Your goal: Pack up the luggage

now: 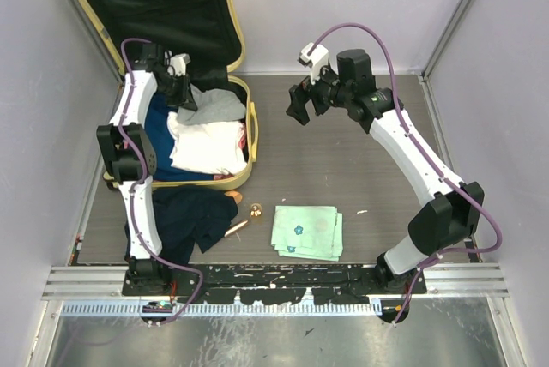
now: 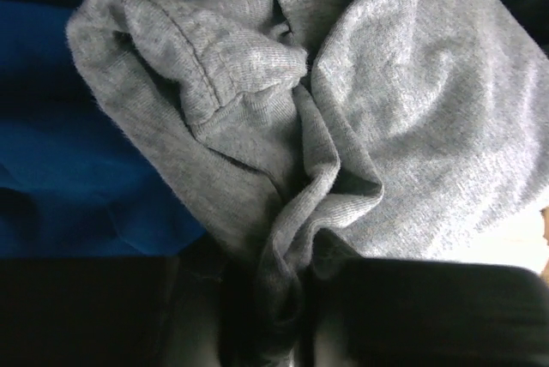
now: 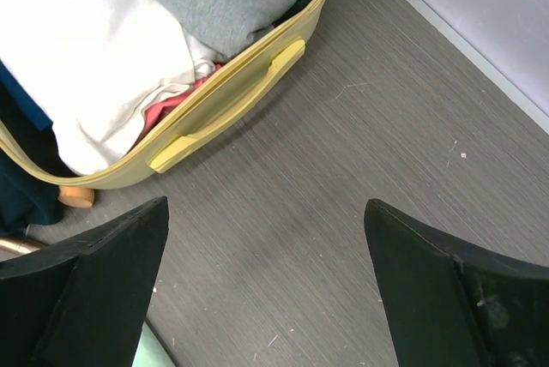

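Nearest the arm bases, a folded pale green cloth (image 1: 307,231) lay flat on the tabletop (image 1: 360,153). To its left a thin gold stick (image 1: 236,228) and a small brass piece (image 1: 256,209) sat just beside a crumpled dark navy garment (image 1: 193,217). The left arm crossed over that garment and hid part of it.

Beyond it, at the far left, the suitcase (image 1: 250,140) lay open, its black-lined lid (image 1: 163,7) propped up against the back wall. Inside were a blue garment (image 1: 161,131), a folded white one (image 1: 206,146) with a pink edge (image 3: 167,105) under it, and a grey top (image 1: 214,108) at the far end. The left gripper (image 1: 180,88) reached into the case, its fingers nearly together and clamped on a bunched fold of the grey top.

The right gripper (image 1: 298,105) hung over bare tabletop just right of the suitcase's yellow handle (image 3: 227,105), fingers spread wide and holding nothing.
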`<action>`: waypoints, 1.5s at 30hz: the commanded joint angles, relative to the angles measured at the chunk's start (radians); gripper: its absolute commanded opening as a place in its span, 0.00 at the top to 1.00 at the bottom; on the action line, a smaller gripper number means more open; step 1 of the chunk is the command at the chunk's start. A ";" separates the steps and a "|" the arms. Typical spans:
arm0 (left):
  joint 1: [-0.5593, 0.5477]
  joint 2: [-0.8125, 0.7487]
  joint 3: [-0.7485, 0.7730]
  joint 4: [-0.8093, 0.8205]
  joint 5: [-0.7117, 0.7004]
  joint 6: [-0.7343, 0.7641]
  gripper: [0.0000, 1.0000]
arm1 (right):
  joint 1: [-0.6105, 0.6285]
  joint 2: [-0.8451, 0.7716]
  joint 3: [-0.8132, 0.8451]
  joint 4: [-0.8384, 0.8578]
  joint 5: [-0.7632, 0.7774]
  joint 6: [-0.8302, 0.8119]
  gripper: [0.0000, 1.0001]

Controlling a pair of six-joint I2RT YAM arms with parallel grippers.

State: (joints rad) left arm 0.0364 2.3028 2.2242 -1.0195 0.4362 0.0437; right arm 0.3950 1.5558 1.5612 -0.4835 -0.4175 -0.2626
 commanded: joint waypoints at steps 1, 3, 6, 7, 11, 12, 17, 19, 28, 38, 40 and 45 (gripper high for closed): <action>0.010 0.018 0.095 0.026 -0.156 0.096 0.74 | 0.002 -0.054 -0.009 0.003 -0.010 -0.005 0.00; 0.010 0.001 0.096 0.019 -0.179 0.117 0.54 | -0.001 -0.061 -0.018 -0.014 -0.003 -0.011 0.00; 0.010 -0.056 0.065 0.024 -0.187 0.143 0.34 | -0.016 -0.068 -0.027 -0.042 -0.014 -0.010 0.00; 0.010 -0.081 0.054 0.030 -0.190 0.151 0.30 | -0.022 -0.069 -0.031 -0.053 -0.022 -0.012 0.00; 0.013 -0.171 0.024 0.022 -0.195 0.203 0.08 | -0.055 -0.068 -0.033 -0.118 -0.067 -0.031 0.00; 0.017 -0.196 0.016 0.021 -0.195 0.214 0.04 | -0.061 -0.070 -0.038 -0.141 -0.087 -0.047 0.00; 0.033 -0.337 -0.065 0.036 -0.176 0.231 0.02 | -0.082 -0.120 -0.162 -0.244 -0.123 -0.194 0.01; 0.032 -0.411 -0.139 0.075 -0.168 0.238 0.02 | -0.082 -0.173 -0.257 -0.245 -0.120 -0.249 0.01; 0.032 -0.676 -0.433 0.246 -0.094 0.201 0.02 | -0.008 -0.310 -0.625 -0.245 -0.127 -0.373 0.10; 0.030 -0.714 -0.466 0.234 -0.068 0.133 0.02 | 0.135 -0.302 -0.853 -0.088 0.020 -0.426 0.14; 0.029 -0.718 -0.468 0.233 -0.066 0.128 0.02 | 0.135 -0.272 -0.859 -0.074 0.031 -0.437 0.15; 0.025 -0.720 -0.468 0.230 -0.072 0.127 0.02 | 0.136 -0.238 -0.877 -0.092 0.033 -0.483 0.27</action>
State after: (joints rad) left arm 0.0658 1.6272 1.7531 -0.8410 0.3447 0.1883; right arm 0.5266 1.3113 0.6933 -0.6151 -0.4030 -0.6933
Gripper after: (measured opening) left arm 0.982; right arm 0.772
